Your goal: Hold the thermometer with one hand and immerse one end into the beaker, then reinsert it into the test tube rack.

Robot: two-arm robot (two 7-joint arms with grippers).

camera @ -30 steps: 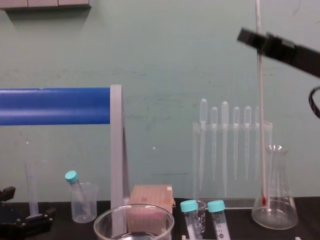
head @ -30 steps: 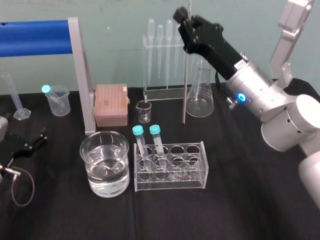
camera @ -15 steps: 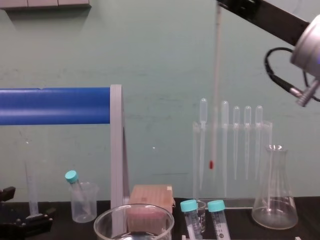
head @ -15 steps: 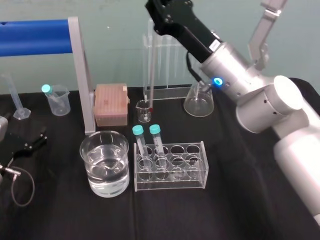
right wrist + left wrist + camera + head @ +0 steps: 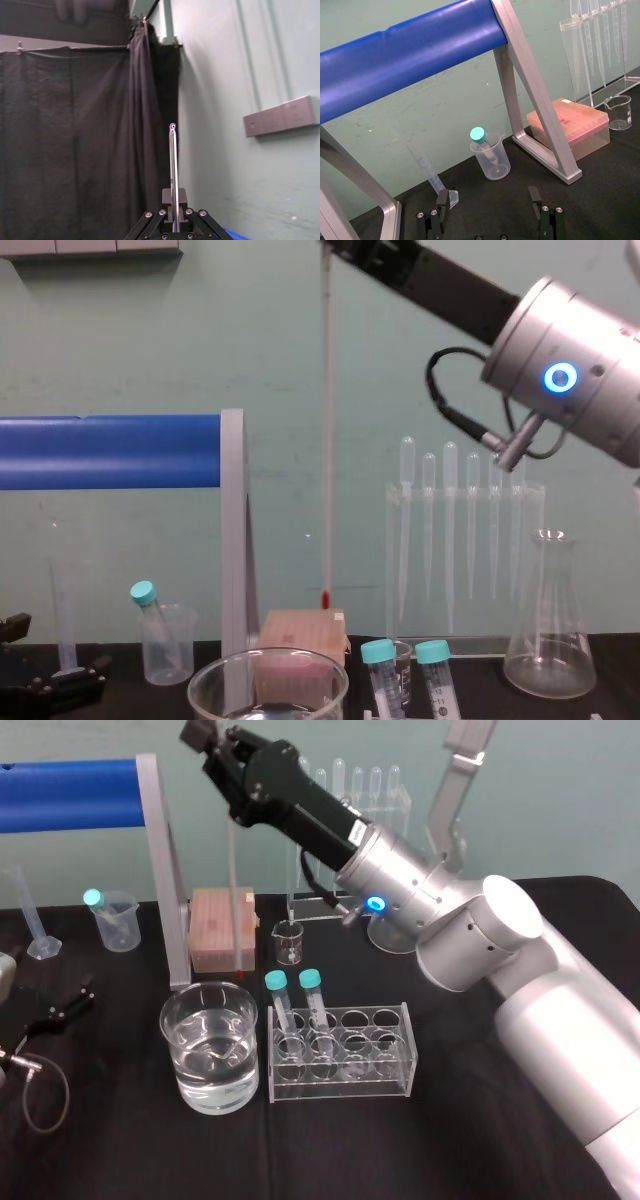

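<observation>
My right gripper point(image 5: 203, 740) is raised high at the back left, shut on the upper part of the thermometer point(image 5: 325, 440). The thin glass rod hangs straight down, and its red tip point(image 5: 324, 597) hovers just above the pink box behind the beaker point(image 5: 185, 1020). In the right wrist view the thermometer point(image 5: 172, 165) rises from between the closed fingers. The wide beaker holds water and stands left of the clear test tube rack point(image 5: 385, 1065), which carries two teal-capped tubes. My left gripper point(image 5: 488, 210) rests open on the table at the far left.
A blue bar on a grey frame point(image 5: 160, 870) stands behind the beaker. Next to it lies the pink box point(image 5: 222, 928), then a small glass beaker point(image 5: 288, 942). A pipette stand point(image 5: 465, 540) and a conical flask point(image 5: 550, 640) are at the back right; a plastic beaker point(image 5: 116, 920) is at the back left.
My right arm has swung left with the thermometer, from over the conical flask, past the pipette stand, to above the pink box. The left arm has stayed put.
</observation>
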